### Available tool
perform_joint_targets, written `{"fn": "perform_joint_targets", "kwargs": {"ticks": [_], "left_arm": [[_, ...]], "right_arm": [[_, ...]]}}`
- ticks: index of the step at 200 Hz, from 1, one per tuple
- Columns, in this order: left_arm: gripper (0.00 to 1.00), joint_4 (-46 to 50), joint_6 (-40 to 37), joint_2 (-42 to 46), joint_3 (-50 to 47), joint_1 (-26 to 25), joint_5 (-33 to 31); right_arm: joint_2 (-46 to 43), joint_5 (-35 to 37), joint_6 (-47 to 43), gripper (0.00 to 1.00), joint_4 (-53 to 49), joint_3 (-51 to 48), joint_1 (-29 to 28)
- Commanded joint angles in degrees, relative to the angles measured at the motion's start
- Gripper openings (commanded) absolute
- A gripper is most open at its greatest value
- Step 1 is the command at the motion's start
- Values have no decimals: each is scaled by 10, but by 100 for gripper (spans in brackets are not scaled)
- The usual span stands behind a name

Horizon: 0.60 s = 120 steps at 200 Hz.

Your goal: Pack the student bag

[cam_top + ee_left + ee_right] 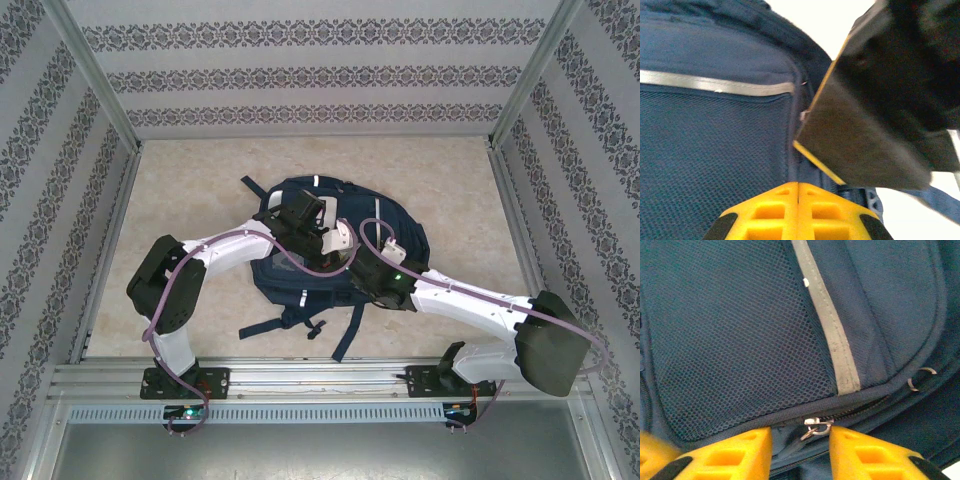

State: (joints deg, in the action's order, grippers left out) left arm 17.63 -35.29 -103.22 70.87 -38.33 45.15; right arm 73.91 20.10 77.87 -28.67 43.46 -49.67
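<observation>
2 pincers over the student bag [295, 285]: right pincer [800, 436], part-open and empty, straddles the zip pull [813, 425]; left pincer [798, 189] sits shut, empty.

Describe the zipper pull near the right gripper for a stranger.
Find the navy student bag mid-table, then its mesh pocket. On the zip edging that pocket, the silver zipper pull sits between the right gripper's yellow fingers, unlike the ring outside them.

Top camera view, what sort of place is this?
Probably a robot test cell: an aluminium frame with patterned panels boxes in the table, and the left arm and right arm are bolted to a rail by the student bag.
</observation>
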Motion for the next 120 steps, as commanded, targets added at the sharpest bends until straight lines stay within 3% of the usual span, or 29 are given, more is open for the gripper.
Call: {"fn": "perform_joint_targets", "kwargs": {"ticks": [1, 30, 60, 68, 80, 98, 120], "left_arm": [[0, 15, 2, 18, -3, 6, 40], [0, 9, 1, 19, -14, 21, 31], [0, 10, -23, 28, -28, 29, 22], [10, 7, -34, 32, -35, 29, 18], [38, 8, -62, 39, -44, 29, 23], [44, 16, -120, 46, -52, 28, 30], [49, 21, -130, 40, -41, 27, -1]], "right_arm": [[0, 71, -6, 30, -31, 7, -2], [-31, 72, -21, 27, -68, -9, -3], [-75, 78, -66, 8, -76, -49, 5], [-83, 67, -82, 6, -72, -55, 12], [-96, 41, -100, 6, -69, -59, 22], [-117, 0, -121, 9, -57, -64, 37], [-140, -48, -125, 13, -49, -71, 57]]}}
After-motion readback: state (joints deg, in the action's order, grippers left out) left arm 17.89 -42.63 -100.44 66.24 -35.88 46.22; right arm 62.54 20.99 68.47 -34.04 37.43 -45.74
